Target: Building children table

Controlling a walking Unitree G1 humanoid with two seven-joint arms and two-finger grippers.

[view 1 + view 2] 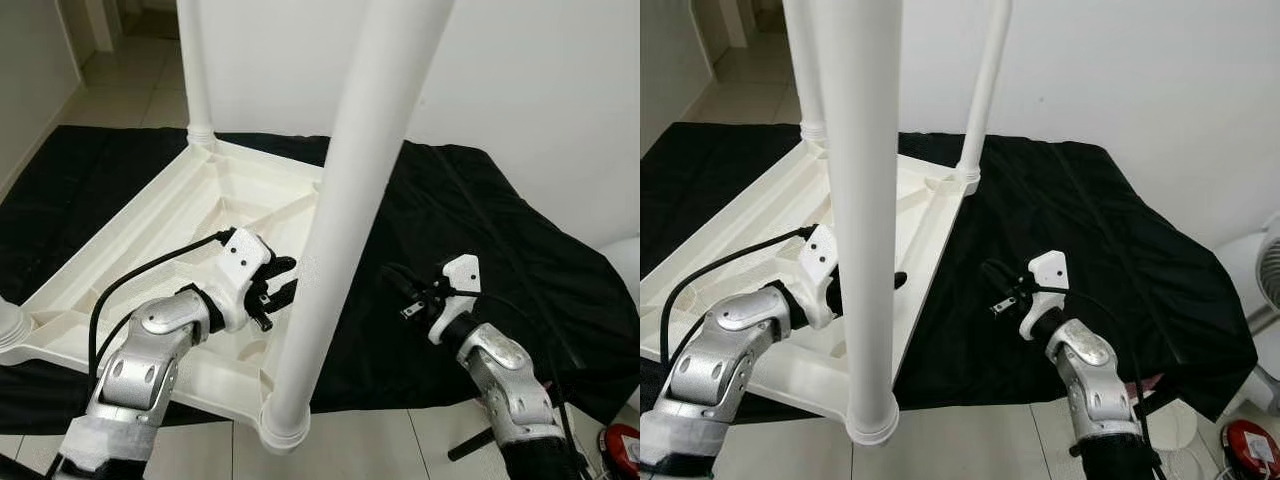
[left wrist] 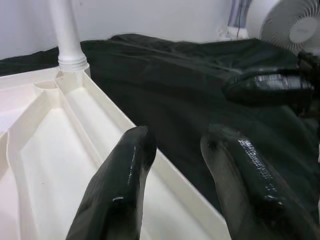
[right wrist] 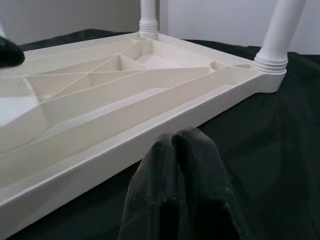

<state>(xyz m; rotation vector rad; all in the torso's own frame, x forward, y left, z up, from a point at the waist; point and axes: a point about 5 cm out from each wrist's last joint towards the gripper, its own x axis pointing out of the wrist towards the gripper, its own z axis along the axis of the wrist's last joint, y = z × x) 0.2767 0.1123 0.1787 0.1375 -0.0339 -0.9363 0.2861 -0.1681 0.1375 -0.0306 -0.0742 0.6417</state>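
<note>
A white plastic table top (image 1: 180, 215) lies upside down on a black cloth (image 1: 480, 220), its ribbed underside facing up. White legs stand upright in its corners: a near leg (image 1: 350, 200) at the front corner, a far left leg (image 1: 195, 70) and a far right leg (image 1: 985, 90). My left gripper (image 1: 287, 279) hovers open over the underside, just left of the near leg, with nothing between its fingers (image 2: 130, 165). My right gripper (image 1: 392, 275) is shut and holds nothing; it hangs over the cloth to the right of the table's edge and points toward that edge (image 3: 150, 125).
A white wall stands close behind the cloth. A white fan (image 1: 1270, 280) is at the right, and a red object (image 1: 625, 445) lies on the tiled floor at the front right. A doorway opens at the back left.
</note>
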